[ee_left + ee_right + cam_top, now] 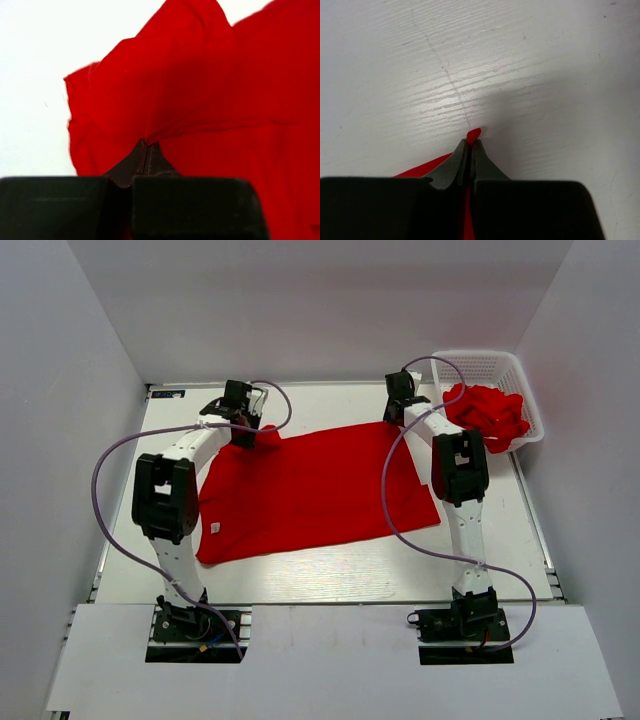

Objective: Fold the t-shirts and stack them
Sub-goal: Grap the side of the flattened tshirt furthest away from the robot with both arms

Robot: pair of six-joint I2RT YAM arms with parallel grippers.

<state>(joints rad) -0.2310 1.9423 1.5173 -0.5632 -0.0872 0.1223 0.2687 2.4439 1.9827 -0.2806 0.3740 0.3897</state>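
On the white surface point(330, 575), left gripper point(147, 146) and right gripper point(470, 143) each pinch a far t-shirt point(310, 490) corner. The right's bite is a mere sliver and could slip on lifting.

Left claw point(146, 146), right claw point(469, 143): both clamped closed.

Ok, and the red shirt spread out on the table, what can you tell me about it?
The spread t-shirt is plain bright red soft cloth. It lies mostly flat on the white table between the arms and has a small white label near its near-left edge. Both far corners are pinched. The left claw is shut on a bunched, wrinkled fold at the far left. The right claw is shut on a tip of cloth at the far right.
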